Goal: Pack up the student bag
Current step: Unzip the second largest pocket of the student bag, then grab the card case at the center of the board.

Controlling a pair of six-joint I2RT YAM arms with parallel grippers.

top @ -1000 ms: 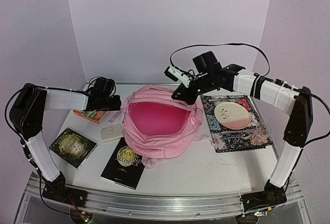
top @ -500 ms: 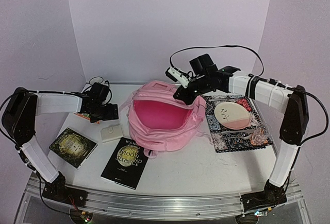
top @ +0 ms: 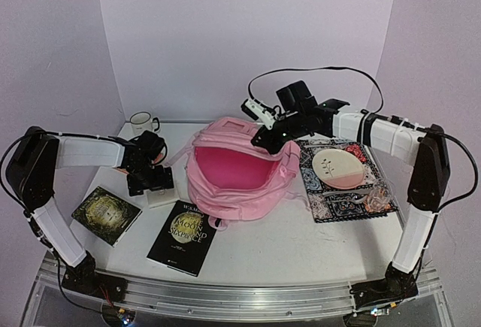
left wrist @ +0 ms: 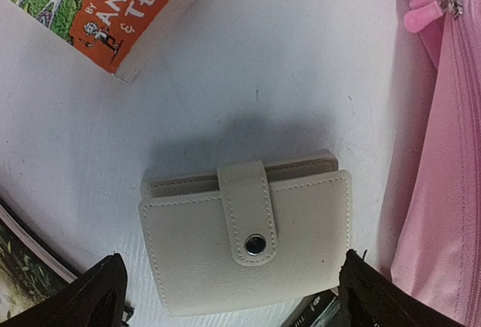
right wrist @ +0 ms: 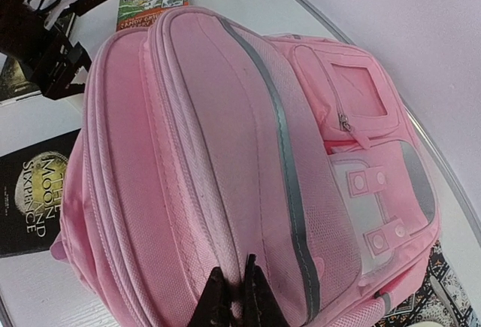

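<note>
The student bag [top: 233, 180] is a large pink backpack lying in the middle of the table with its main compartment gaping open; it also shows in the right wrist view [right wrist: 225, 139]. My right gripper [top: 267, 137] is shut on the bag's fabric at the back right rim of the opening, and the pinch shows in the right wrist view [right wrist: 240, 297]. My left gripper [top: 152, 184] is open and hangs just above a cream snap wallet [left wrist: 248, 240], one finger on each side of it [left wrist: 237, 301], just left of the bag.
An orange paperback [left wrist: 128, 4] lies behind the wallet. A white mug [top: 140, 122] stands at the back left. A dark book [top: 105, 213] and a black book [top: 180, 238] lie at the front left. A patterned book [top: 353, 192] with an oval pink-cream case [top: 338, 167] lies right.
My left gripper has moved from over the orange book toward the near side, above the wallet, uncovering the mug. My right gripper still holds the bag's rim, shifted slightly left.
</note>
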